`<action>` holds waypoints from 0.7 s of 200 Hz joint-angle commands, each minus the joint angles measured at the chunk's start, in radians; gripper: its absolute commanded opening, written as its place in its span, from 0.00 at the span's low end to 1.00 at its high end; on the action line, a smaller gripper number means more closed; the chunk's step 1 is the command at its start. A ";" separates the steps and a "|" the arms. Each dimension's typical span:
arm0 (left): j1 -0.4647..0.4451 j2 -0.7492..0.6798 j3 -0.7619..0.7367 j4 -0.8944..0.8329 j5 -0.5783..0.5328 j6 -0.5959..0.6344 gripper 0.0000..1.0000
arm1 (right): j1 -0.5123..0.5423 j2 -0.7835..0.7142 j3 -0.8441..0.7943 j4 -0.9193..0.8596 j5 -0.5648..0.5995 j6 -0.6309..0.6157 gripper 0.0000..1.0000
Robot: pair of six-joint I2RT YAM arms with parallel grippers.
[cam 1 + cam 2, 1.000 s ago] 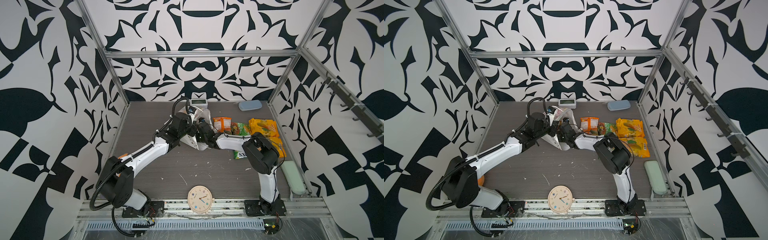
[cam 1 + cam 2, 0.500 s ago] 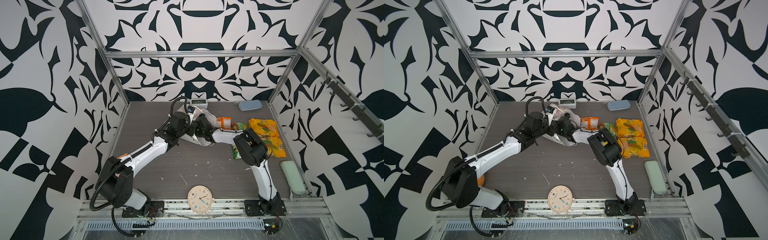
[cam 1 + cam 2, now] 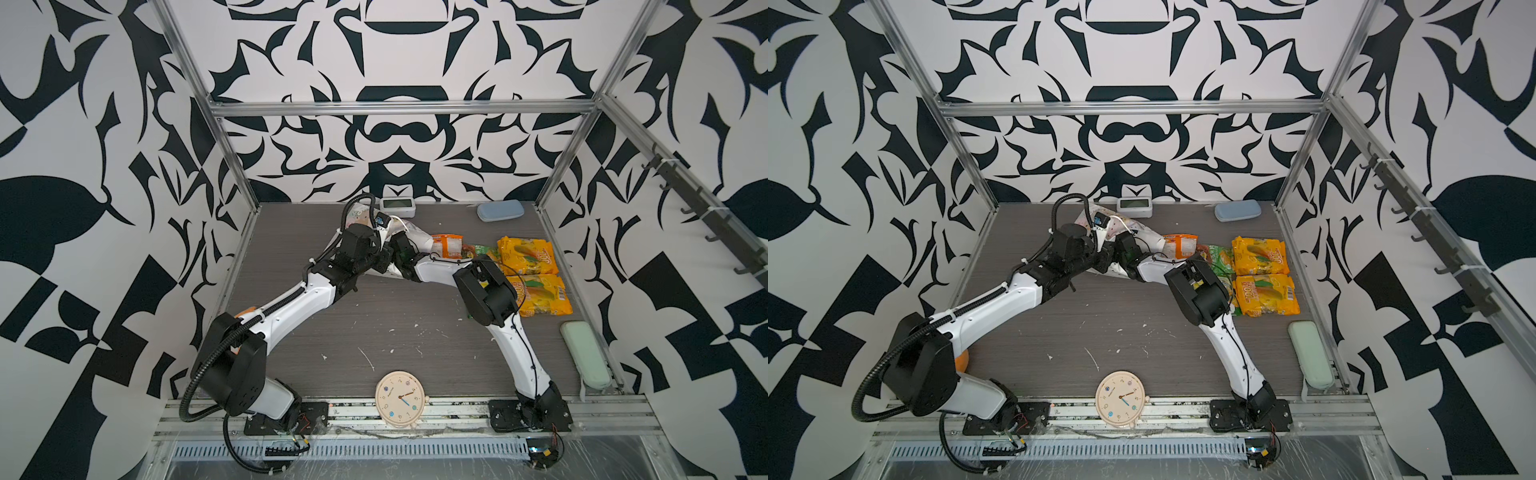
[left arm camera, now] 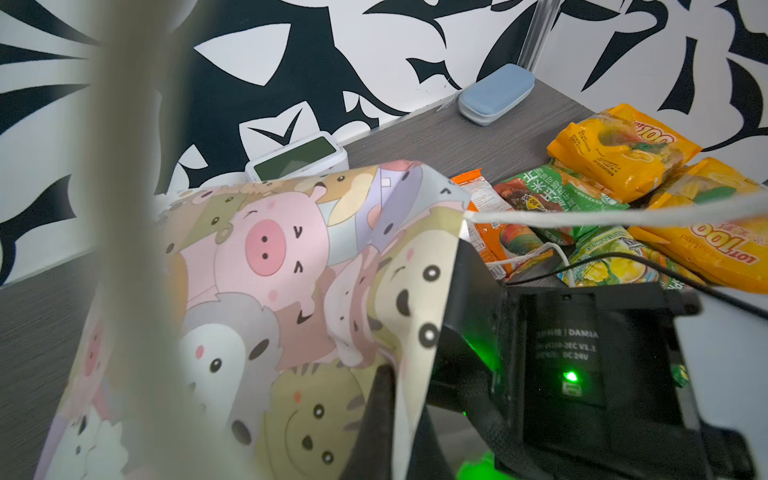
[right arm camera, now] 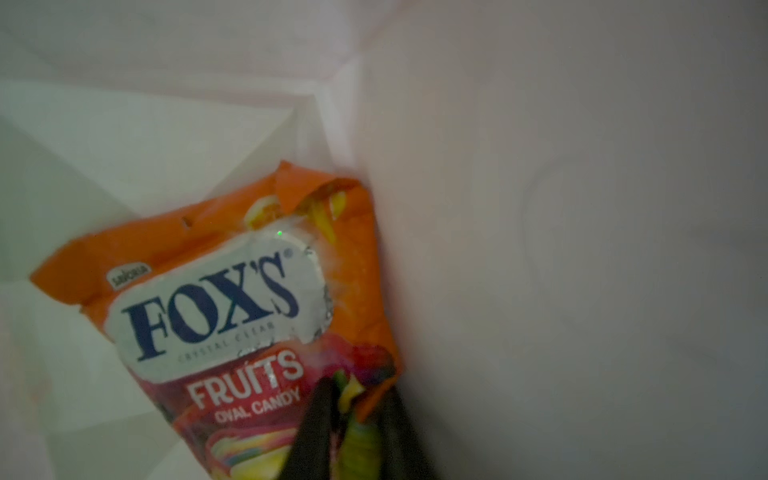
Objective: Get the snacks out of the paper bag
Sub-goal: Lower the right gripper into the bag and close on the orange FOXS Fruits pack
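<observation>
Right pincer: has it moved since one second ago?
Yes. The right pincer went rearward, toward the digital clock, in both top views; its tips are inside the paper bag.

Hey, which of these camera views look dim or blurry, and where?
Right wrist view: dim and soft inside the bag, though the FOX'S packet is readable; the right end effector pinching it is near black. Left wrist view: a pale out-of-focus strip crosses the frame close to the lens, while the bag's animal print is sharp. Both top views: evenly lit and sharp.
</observation>
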 commanded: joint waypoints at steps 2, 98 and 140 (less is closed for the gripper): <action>-0.050 -0.020 0.013 0.033 0.079 0.001 0.00 | 0.029 -0.011 0.033 0.020 0.037 0.026 0.10; -0.030 0.013 -0.037 0.028 -0.032 0.007 0.00 | 0.026 -0.270 -0.312 0.175 0.053 -0.032 0.01; -0.008 0.005 -0.061 0.023 -0.043 0.001 0.00 | 0.025 -0.405 -0.498 0.221 0.087 -0.027 0.00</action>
